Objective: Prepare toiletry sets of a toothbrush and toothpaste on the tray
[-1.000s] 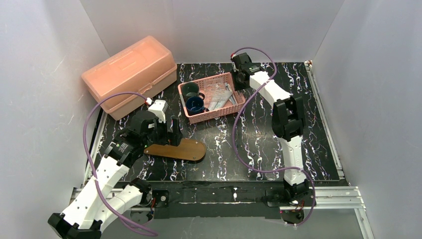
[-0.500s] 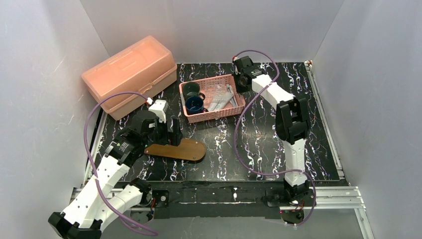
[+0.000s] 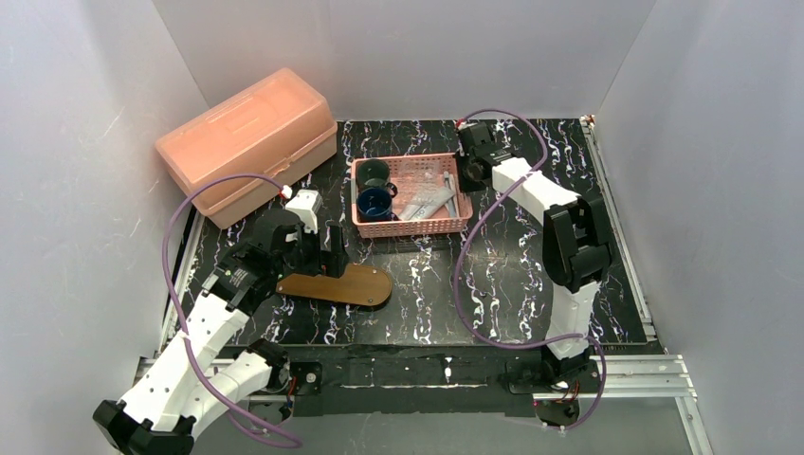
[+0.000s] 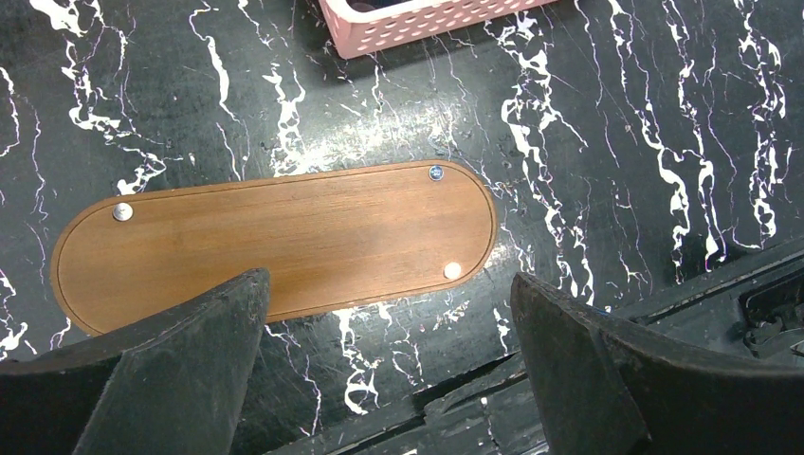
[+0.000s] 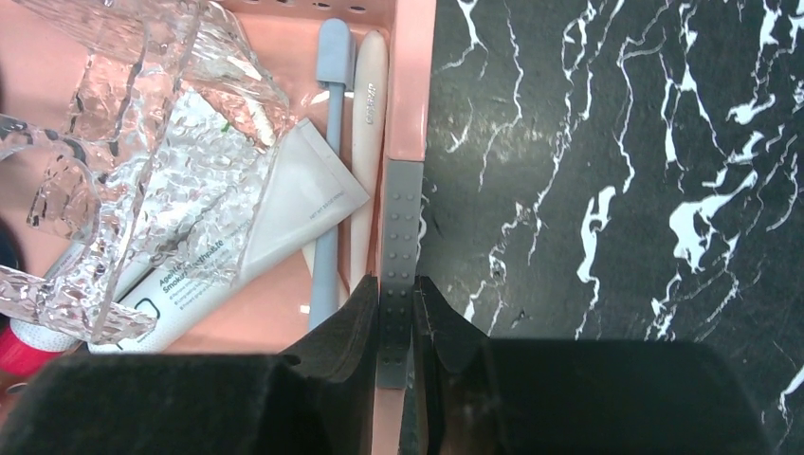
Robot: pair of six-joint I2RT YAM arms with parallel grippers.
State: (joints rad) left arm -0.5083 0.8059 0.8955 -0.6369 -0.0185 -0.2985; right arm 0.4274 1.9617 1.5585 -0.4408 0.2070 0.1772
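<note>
The brown wooden tray [image 3: 356, 284] lies bare at the front left; it also fills part of the left wrist view [image 4: 284, 242]. My left gripper [image 3: 322, 258] hovers over its left part, open and empty [image 4: 387, 284]. The toiletries lie in the pink basket [image 3: 414, 227]: a grey-blue toothbrush [image 5: 327, 190], a cream toothbrush [image 5: 368, 142] and a silvery-white toothpaste tube [image 5: 237, 256]. A crinkled clear plastic box [image 5: 114, 142] partly covers the tube. My right gripper [image 3: 471, 171] is shut on the basket's right wall [image 5: 408, 85], at a grey studded strip [image 5: 396, 284].
A dark green cup [image 3: 374, 173] and a blue cup [image 3: 374, 202] stand in the basket's left end. A translucent orange lidded box [image 3: 246, 142] sits at the back left. White walls close in the table on three sides.
My right gripper has moved right and toward the front with the basket's wall in its grip. The basket has swung square to the table and shifted right. The left arm has barely moved.
</note>
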